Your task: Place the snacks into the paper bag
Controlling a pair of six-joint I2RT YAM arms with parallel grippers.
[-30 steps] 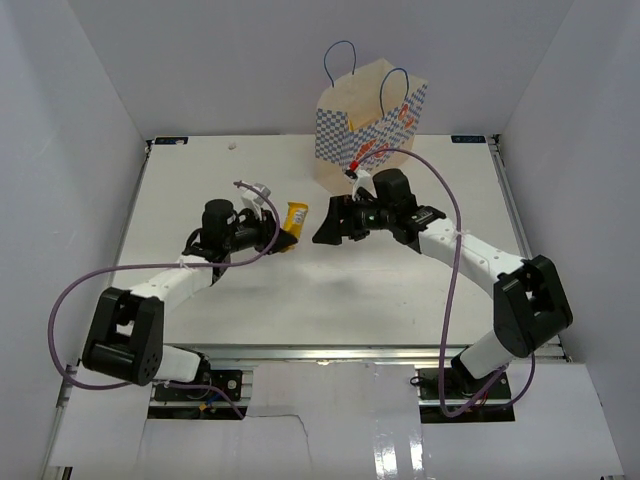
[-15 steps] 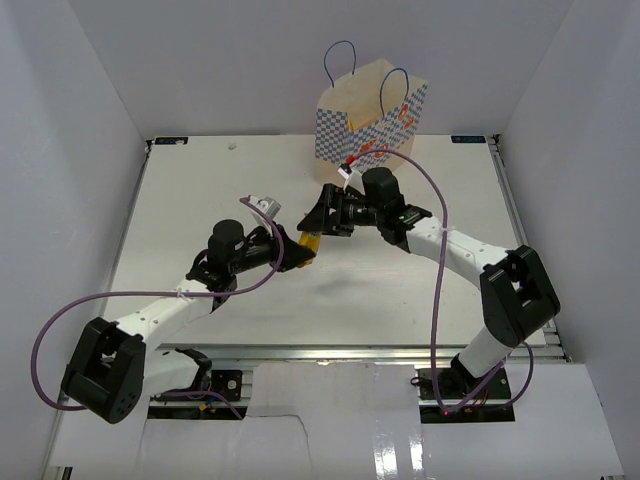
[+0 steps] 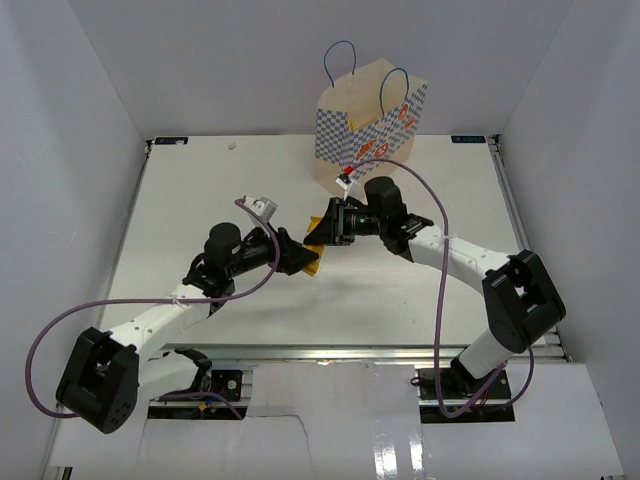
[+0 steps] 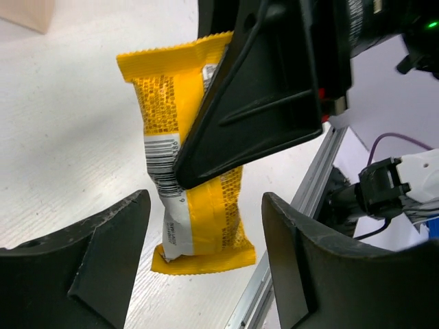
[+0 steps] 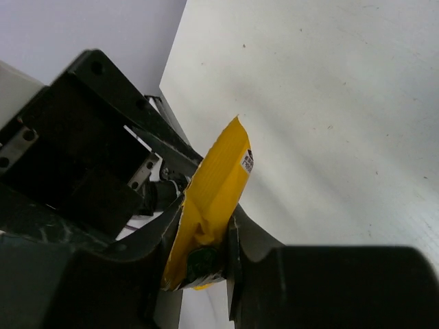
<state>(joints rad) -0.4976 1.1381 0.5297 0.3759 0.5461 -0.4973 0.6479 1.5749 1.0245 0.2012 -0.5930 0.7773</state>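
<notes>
The right gripper (image 5: 202,253) is clamping a yellow bar (image 4: 162,103) at mid-table, just near of the bag (image 3: 368,118) standing at the far edge. The left gripper (image 4: 204,205) is gaping open, its fingers (image 4: 89,264) flanking the bar without touching it.

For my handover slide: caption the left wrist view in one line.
Yellow wrapped bar, pinched by the right end effector, sits within the open left end effector, over the white table.

top: overhead, far | wrists: close, facing each other | shared: yellow bar (image 4: 206,226)
</notes>
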